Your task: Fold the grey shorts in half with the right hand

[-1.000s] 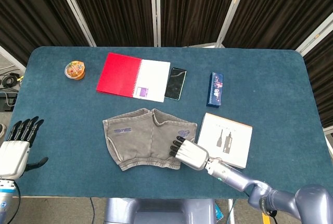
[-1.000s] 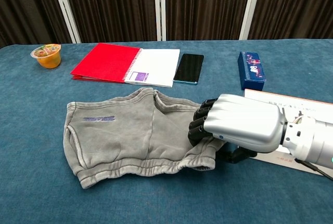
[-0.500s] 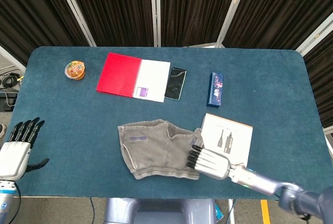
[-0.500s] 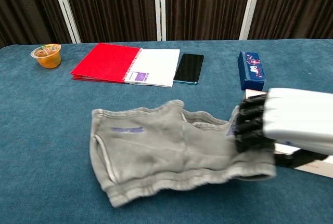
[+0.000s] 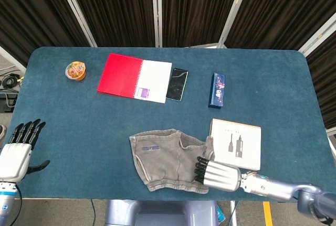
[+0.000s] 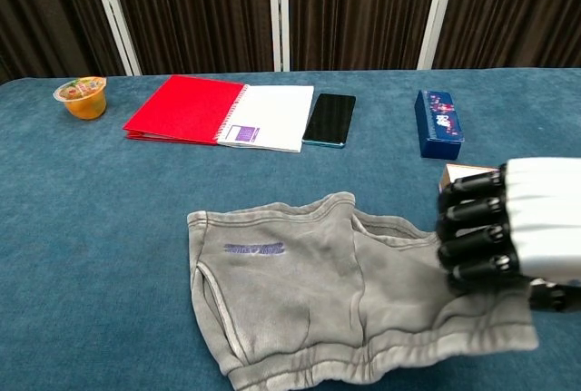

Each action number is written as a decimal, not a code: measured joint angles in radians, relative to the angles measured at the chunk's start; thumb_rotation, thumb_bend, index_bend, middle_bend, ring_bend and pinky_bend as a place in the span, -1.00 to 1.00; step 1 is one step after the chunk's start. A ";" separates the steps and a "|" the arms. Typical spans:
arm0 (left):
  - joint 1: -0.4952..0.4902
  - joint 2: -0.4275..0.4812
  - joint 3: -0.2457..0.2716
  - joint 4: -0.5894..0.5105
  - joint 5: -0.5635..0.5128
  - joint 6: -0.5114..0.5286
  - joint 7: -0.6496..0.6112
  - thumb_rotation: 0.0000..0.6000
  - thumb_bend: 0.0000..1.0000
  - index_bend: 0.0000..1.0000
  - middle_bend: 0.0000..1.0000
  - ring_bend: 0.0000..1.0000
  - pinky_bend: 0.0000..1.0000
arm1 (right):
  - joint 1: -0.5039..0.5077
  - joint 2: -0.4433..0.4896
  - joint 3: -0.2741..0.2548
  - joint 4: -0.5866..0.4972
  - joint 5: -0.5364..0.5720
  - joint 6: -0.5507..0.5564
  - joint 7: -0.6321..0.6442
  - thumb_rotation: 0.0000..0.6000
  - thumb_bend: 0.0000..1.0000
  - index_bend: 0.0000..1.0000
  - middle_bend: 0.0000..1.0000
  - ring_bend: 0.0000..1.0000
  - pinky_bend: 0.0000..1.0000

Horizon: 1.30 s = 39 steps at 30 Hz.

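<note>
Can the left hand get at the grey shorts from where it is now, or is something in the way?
Probably yes, but by a long reach. The left hand hangs open by the table's left edge, and only bare blue cloth lies between it and the grey shorts. The right hand already rests on their right side.

a table (image 5: 283, 79) with a dark blue felt-like top stood before black pleated curtains (image 5: 194, 8) divided by pale metal poles (image 5: 156, 8). grey floor (image 5: 8, 74) with dark cables showed at the left edge. the light was even.
</note>
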 measured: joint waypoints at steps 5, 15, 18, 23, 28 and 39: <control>-0.001 0.004 -0.001 0.001 -0.002 -0.001 -0.009 1.00 -1.00 -1.00 -1.00 -1.00 -1.00 | 0.063 -0.042 0.041 -0.029 -0.027 -0.070 -0.055 1.00 -0.03 0.26 0.05 -0.16 -0.26; -0.004 0.013 -0.006 0.006 -0.013 -0.008 -0.034 1.00 -1.00 -1.00 -1.00 -1.00 -1.00 | 0.212 -0.128 0.132 -0.026 -0.039 -0.196 -0.081 1.00 -0.04 0.25 0.05 -0.16 -0.26; -0.006 0.014 -0.011 0.009 -0.024 -0.011 -0.040 1.00 -1.00 -1.00 -1.00 -1.00 -1.00 | 0.261 -0.155 0.146 0.012 -0.052 -0.208 -0.055 1.00 -0.06 0.23 0.05 -0.16 -0.25; -0.009 0.016 -0.021 0.014 -0.050 -0.020 -0.049 1.00 -1.00 -1.00 -1.00 -1.00 -1.00 | 0.330 -0.206 0.162 0.087 -0.059 -0.213 0.014 1.00 -0.07 0.22 0.05 -0.16 -0.23; -0.013 0.020 -0.032 0.019 -0.077 -0.030 -0.064 1.00 -1.00 -1.00 -1.00 -1.00 -1.00 | 0.388 -0.268 0.173 0.170 -0.050 -0.224 0.070 1.00 -0.07 0.22 0.05 -0.16 -0.23; -0.028 0.019 -0.045 0.040 -0.125 -0.070 -0.083 1.00 -1.00 -1.00 -1.00 -1.00 -1.00 | 0.479 -0.398 0.187 0.292 -0.016 -0.237 0.121 1.00 -0.06 0.23 0.06 -0.13 -0.23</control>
